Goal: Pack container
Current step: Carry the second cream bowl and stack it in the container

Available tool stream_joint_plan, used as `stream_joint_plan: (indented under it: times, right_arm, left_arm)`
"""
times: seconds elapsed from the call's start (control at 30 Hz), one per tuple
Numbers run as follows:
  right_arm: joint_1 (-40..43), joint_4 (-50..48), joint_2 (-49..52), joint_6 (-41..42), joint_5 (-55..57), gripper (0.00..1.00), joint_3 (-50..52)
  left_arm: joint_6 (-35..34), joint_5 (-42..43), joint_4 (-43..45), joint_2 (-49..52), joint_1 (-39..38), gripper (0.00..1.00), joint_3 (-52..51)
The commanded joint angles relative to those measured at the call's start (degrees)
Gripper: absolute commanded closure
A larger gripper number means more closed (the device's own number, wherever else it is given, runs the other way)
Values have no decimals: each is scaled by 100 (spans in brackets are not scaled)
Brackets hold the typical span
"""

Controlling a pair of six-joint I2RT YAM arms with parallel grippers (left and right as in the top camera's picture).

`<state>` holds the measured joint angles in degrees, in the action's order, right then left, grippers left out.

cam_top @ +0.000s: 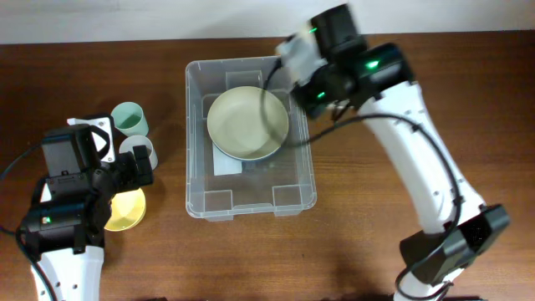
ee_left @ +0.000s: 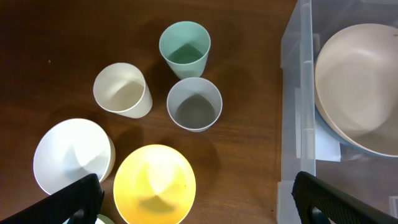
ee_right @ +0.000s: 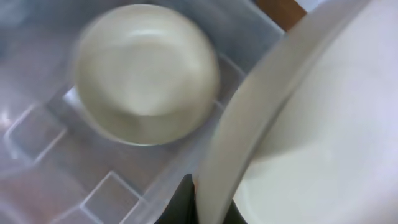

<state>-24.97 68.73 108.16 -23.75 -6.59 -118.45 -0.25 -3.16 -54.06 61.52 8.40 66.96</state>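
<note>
White bowl (ee_right: 311,137) pinched at rim by our right hand (ee_right: 206,209), over container (cam_top: 194,167) far right corner. Beige bowl (cam_top: 247,124) inside, below-left. Container mid-worktop (cam_top: 351,242), long axis near-to-far. Our left hand (ee_left: 199,198) open, empty, over cups (ee_left: 194,102), farther off.

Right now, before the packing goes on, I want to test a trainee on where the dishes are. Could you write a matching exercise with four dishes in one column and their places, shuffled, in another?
Things
A. round beige bowl
B. round yellow bowl
C. mint green cup
D. grey cup

Places
1. on the table, between the mint cup and the yellow bowl
2. inside the large clear plastic container
3. on the table, beside the white bowl
4. highest cup in the left wrist view

Pairs: A-2, B-3, C-4, D-1
</note>
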Motion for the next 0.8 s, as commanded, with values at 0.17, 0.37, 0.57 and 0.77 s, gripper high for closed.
stream_joint_plan:
  times: [0.17,0.37,0.57,0.77]
  right_arm:
    - [-1303,-133,310,-2728,-188,96,-70]
    - [-1419,-190,988,-2728,-549,96,-70]
    - [-1373,-205,1300,-2723,-546,94,-70]
    - [-1283,-205,1318,-2682,-501,60,-70]
  left_arm:
    - [-61,83,-4,-13,28,0,81]
    - [-61,83,-7,-13,28,1,81]
    - [-59,81,-26,-13,28,1,81]
    - [-61,81,-55,-13,28,1,81]
